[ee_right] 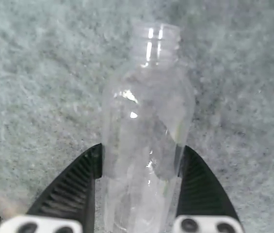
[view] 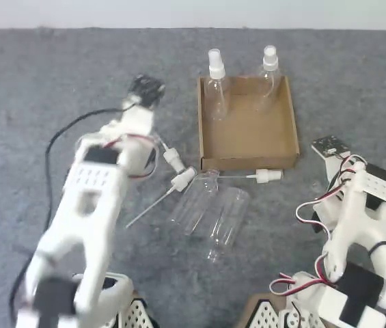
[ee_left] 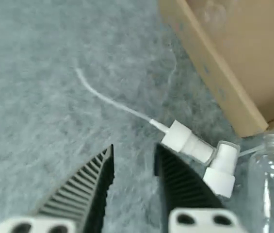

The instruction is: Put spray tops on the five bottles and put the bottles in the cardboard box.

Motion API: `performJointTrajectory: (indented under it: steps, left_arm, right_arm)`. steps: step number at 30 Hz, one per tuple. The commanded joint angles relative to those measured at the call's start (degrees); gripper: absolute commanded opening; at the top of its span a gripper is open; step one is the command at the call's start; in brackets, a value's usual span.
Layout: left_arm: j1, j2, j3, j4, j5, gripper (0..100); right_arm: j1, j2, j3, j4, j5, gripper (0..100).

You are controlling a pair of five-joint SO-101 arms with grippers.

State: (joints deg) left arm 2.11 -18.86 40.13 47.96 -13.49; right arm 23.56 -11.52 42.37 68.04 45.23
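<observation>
2 capped bottles (view: 216, 92) sat in the box (view: 247, 137) — 3 to go. Right fingers (ee_right: 73, 189) pinched a bare bottle (ee_right: 144, 136) — left fingers (ee_left: 88, 189) spread near a loose spray top (ee_left: 187, 141).

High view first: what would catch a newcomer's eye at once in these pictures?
Two capped bottles stand inside the cardboard box at its far side, while clear bottles lie without tops on the carpet in front of it, loose spray tops beside them. In its wrist view, the right gripper is closed on another uncapped bottle.
</observation>
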Motion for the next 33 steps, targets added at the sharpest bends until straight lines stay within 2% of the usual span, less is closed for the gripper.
performJointTrajectory:
  steps: [1, 9, 15, 19, 28, 33]
  left_arm:
    - [2.0, 15.0, -14.5, 0.0, -0.9, 15]
    - [1.2, 37.7, -33.1, 0.0, -0.8, 15]
    - [-2.5, 46.9, -39.7, 0.4, -1.1, 12]
    - [-5.6, 46.3, -39.7, 4.9, -1.3, 8]
    - [-10.5, 37.6, -39.2, 22.7, -5.3, 8]
    - [-11.1, 31.9, -34.9, 26.0, -8.2, 8]
  right_arm:
    - [0.4, -2.3, -2.5, -0.4, 0.9, 8.4]
    - [-1.4, -2.5, 0.4, -0.9, 1.0, 8.4]
    - [-1.5, -2.4, 0.4, -0.9, 1.0, 8.4]
    - [-1.5, -2.5, 0.4, -0.9, 1.0, 8.4]
    - [-1.5, -2.5, 0.4, -0.9, 0.9, 8.4]
    - [-1.5, -2.4, 0.4, -0.9, 0.8, 8.4]
